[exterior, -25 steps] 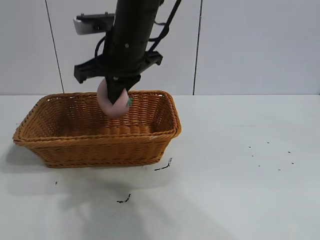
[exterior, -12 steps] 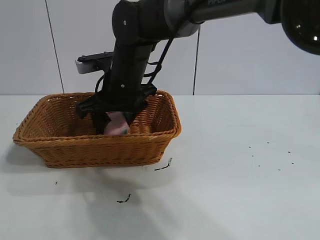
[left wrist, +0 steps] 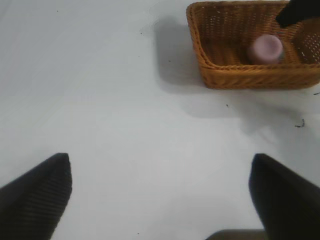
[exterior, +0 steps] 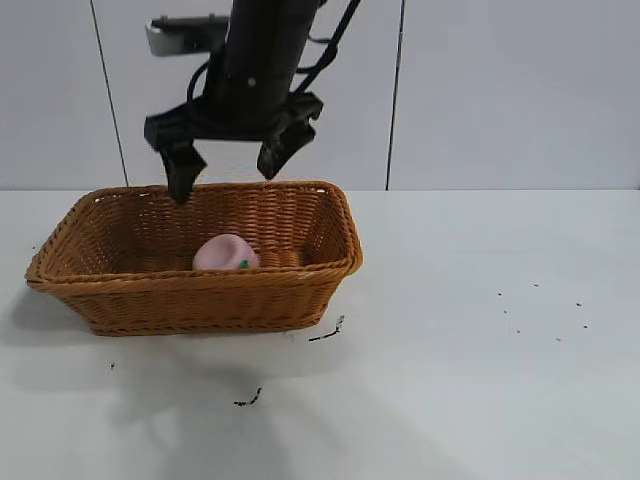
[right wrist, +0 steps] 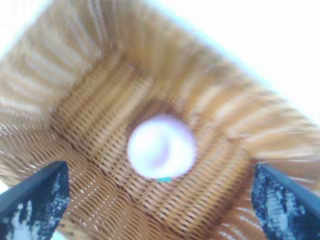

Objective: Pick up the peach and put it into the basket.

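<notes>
The pale-pink peach (exterior: 226, 252) lies on the floor of the orange-brown wicker basket (exterior: 300, 295), near its middle. It also shows in the right wrist view (right wrist: 161, 146) and the left wrist view (left wrist: 266, 48). My right gripper (exterior: 228, 172) hangs open and empty just above the basket's back rim, over the peach; its fingertips (right wrist: 35, 197) frame the basket floor (right wrist: 100, 150). My left gripper (left wrist: 160, 192) is open and empty over bare table, far from the basket (left wrist: 240, 75).
The white table (exterior: 480, 330) stretches to the right and front of the basket, with a few small dark specks (exterior: 327, 332). A pale panelled wall stands behind.
The right gripper lowered the peach into the basket, opened and let it go, then rose above the rim. The peach now rests on the basket floor.
</notes>
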Motion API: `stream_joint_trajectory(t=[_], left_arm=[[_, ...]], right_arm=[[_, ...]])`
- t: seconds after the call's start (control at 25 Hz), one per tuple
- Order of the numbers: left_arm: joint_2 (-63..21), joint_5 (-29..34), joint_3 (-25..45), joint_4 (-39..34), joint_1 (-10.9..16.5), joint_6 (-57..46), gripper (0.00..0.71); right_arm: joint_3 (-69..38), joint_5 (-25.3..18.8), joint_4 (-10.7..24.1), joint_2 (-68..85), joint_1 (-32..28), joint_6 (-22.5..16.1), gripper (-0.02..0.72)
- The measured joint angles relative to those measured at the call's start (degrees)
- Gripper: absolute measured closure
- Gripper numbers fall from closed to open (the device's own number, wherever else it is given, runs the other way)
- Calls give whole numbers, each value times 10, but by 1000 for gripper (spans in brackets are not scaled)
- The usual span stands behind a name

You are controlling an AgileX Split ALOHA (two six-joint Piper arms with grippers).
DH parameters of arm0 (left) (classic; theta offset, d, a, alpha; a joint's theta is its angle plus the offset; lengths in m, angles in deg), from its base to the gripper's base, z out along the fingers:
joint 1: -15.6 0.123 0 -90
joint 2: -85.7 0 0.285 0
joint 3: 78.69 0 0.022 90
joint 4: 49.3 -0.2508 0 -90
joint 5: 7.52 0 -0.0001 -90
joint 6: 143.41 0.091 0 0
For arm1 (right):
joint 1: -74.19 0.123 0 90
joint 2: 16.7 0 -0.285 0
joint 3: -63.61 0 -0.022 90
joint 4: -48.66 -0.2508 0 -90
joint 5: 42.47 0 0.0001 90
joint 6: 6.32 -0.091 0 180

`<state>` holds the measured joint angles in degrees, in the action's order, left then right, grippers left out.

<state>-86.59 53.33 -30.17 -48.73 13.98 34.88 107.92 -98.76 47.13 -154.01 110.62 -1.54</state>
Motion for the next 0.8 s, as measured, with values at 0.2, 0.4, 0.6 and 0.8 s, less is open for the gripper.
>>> stream_joint_trajectory(t=[0.2,0.4,0.6,0.8], left_arm=[[0,0,0,0,0,0,17],[0,0,0,0,0,0,17],[0,0,0,0,0,0,17],[0,0,0,0,0,0,17]], right_arm=[[1,-9,0,35,-53,-4,15],[2,-31,1,35,-153,-4,15],[2,-37,2,35,-258,-4,8],[2,-47,-6,35,-337,-6,8]])
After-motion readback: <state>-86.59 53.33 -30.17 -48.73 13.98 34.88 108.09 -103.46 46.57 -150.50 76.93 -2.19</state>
